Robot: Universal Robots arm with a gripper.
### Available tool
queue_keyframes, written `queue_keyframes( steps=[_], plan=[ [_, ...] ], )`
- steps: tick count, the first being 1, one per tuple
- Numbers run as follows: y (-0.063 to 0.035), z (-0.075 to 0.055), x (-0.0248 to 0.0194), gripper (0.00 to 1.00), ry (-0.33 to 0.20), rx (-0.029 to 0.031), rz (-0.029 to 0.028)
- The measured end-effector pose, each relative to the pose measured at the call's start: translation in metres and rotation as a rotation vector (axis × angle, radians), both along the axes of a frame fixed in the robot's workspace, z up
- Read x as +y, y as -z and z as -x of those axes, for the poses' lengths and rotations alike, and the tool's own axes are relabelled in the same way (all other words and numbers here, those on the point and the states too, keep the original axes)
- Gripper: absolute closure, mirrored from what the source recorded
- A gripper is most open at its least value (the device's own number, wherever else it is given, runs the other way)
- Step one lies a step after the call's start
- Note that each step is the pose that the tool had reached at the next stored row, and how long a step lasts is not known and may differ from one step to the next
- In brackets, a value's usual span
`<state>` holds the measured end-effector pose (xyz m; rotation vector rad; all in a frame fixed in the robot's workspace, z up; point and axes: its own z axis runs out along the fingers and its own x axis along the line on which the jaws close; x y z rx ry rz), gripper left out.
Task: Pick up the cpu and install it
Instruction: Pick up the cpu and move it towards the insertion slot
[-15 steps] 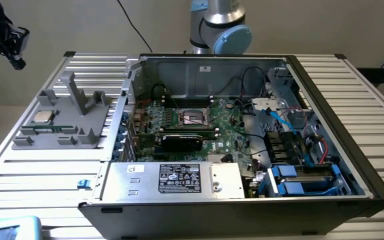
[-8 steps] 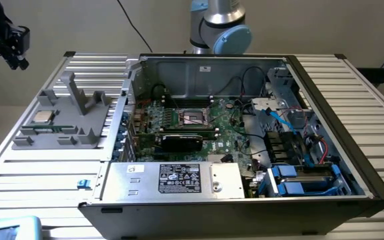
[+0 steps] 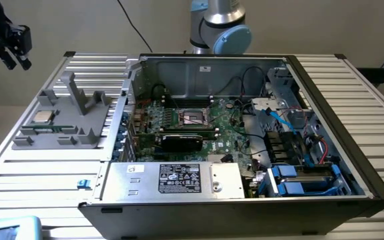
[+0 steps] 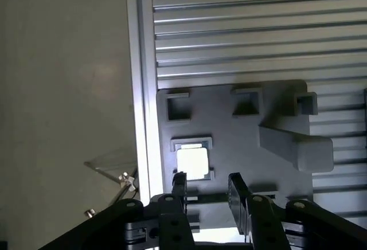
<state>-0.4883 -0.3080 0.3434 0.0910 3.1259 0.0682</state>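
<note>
The cpu (image 3: 43, 116) is a small silver square lying flat in a recess of the grey holder (image 3: 65, 131) on the slatted table, at the exterior view's left. In the wrist view the cpu (image 4: 192, 163) glares bright white on the grey holder (image 4: 246, 147). My black gripper (image 3: 15, 61) hangs high above the table's far left corner, well apart from the cpu. Its fingers (image 4: 179, 184) stand apart with nothing between them, so the gripper (image 4: 207, 190) is open. The empty cpu socket (image 3: 195, 116) sits in the middle of the green motherboard inside the open computer case.
The open case (image 3: 339, 125) fills the table's middle. Inside are a black expansion card (image 3: 182, 141), a silver power supply (image 3: 172, 179) with a black label, cables and blue drive bays (image 3: 302, 182). Grey upright posts (image 3: 78, 95) rise from the holder. The robot base (image 3: 220, 27) stands behind.
</note>
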Motion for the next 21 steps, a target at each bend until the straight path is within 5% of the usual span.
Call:
queue_keyframes(
  steps=[6,8,9,14,21],
  plan=[
    [0.005,0.0,0.0001,0.55,-0.034,0.0166,0.0046],
    [0.0081,0.0,0.0,0.49,-0.034,0.0231,0.0044],
    [0.0096,0.0,0.0,0.37,-0.034,0.026,0.0044],
    [0.0166,0.0,-0.0003,0.25,-0.036,0.041,0.0043],
    [0.0293,0.0,-0.002,0.25,-0.05,0.0441,0.0045]
  ],
)
